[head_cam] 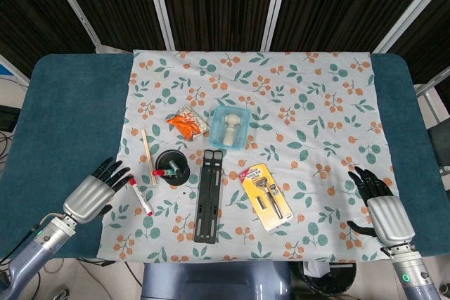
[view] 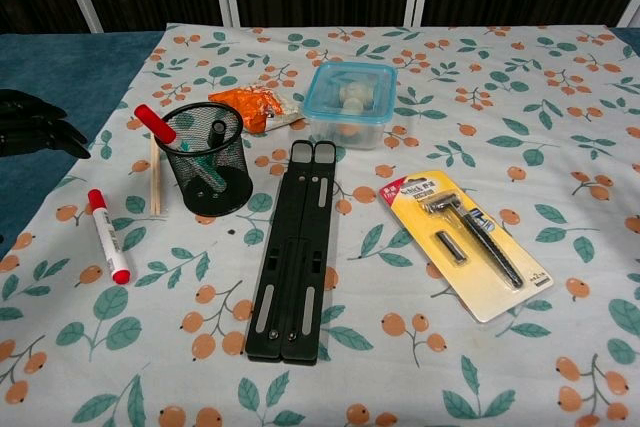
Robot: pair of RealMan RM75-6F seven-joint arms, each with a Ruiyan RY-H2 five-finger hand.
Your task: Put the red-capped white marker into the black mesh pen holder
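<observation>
Head view shows the job barely begun: the red-capped white marker lies flat on the leaf-print cloth, not in the black mesh pen holder yet. It sits just left of the holder, w/ a pair of wooden chopsticks lying near both. Chest view agrees: marker on the cloth, cap end toward the far side, holder upright beside it but apart. The holder already has stuff in it, incl. another red-topped pen and a dark one (don't mistake that for task done, I'd say). So pick-up, lift and drop-in are all left, as far as I can judge.

Left hand rests low at the cloth's left edge, palm down, fingers spread and pointing toward the marker, fingertips near its cap end but not touching. It holds nothing. Chest view only catches its dark fingertips at the left border. Right hand is well apart from everything, over the cloth's right edge, fingers apart, thumb out, nothing in it.

Other items sit mid-cloth: folded black stand, razor pack, blue-lidded box, orange snack bag. None blocks the short path marker-to-holder, by my read.
</observation>
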